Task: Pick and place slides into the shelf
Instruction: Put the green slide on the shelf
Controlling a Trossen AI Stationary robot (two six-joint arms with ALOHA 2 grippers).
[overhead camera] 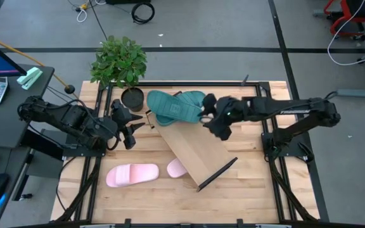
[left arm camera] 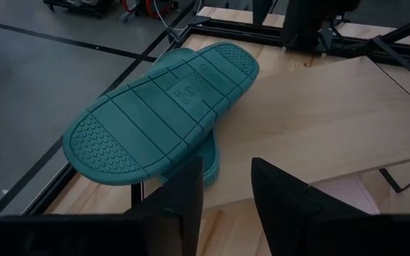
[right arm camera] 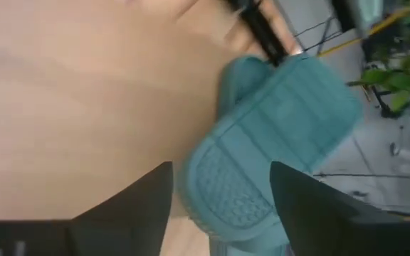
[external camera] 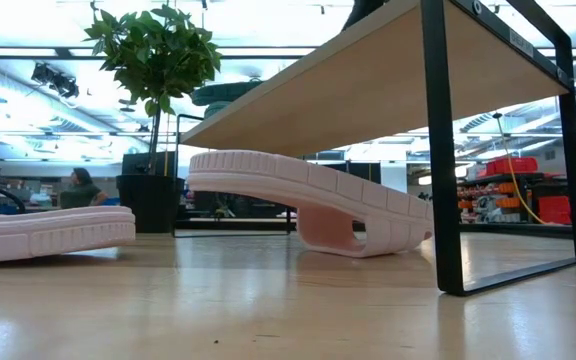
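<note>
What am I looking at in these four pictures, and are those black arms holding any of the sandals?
Two robot arms work at a wooden table. One picture looks down from above, one looks across at table height, and two come from cameras on the wrists. A light wood shelf carries two stacked teal slides. One pink slide lies on the table; another pokes out from under the shelf. The right claw stands open beside the teal slides, holding nothing. The left claw waits nearby, empty.

- Left arm reached in from the left side, elbow folded; left pincer (overhead camera: 129,128) sat high, fingers (left arm camera: 191,188) part-open with a clear gap, holding nothing.
- Right arm stretched nearly straight across from the right; right pincer (overhead camera: 209,113) spread wide, fingers (right arm camera: 144,195) holding nothing.
</note>
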